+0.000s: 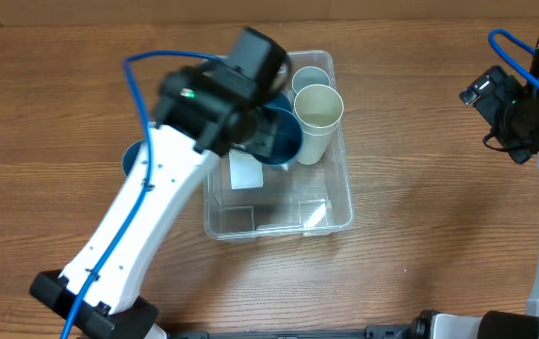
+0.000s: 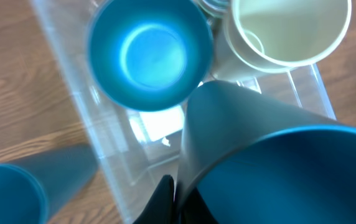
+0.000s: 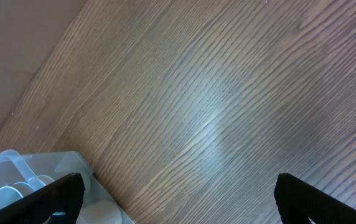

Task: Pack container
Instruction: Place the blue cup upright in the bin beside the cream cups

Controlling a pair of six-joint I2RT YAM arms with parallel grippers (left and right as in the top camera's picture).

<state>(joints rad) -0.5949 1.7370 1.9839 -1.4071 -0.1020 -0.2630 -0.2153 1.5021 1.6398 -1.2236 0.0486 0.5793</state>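
The clear plastic container [image 1: 326, 212] sits mid-table, with a white label [image 1: 246, 171] on its bottom. Two white cups [image 1: 318, 118] stand in its far right end. My left gripper [image 2: 175, 202] is shut on the rim of a blue cup [image 2: 277, 162], holding it tilted over the container [image 2: 112, 168]. The held cup also shows in the overhead view [image 1: 277, 139]. Another blue cup [image 2: 150, 53] stands upright inside beside a white cup [image 2: 284, 31]. My right gripper [image 3: 178, 202] is open and empty, off to the right over bare table [image 1: 510, 108].
One more blue cup [image 1: 135, 155] stands on the wooden table left of the container, partly hidden by my left arm; it also shows in the left wrist view [image 2: 16, 186]. The container's corner [image 3: 16, 168] shows at the right wrist view's lower left.
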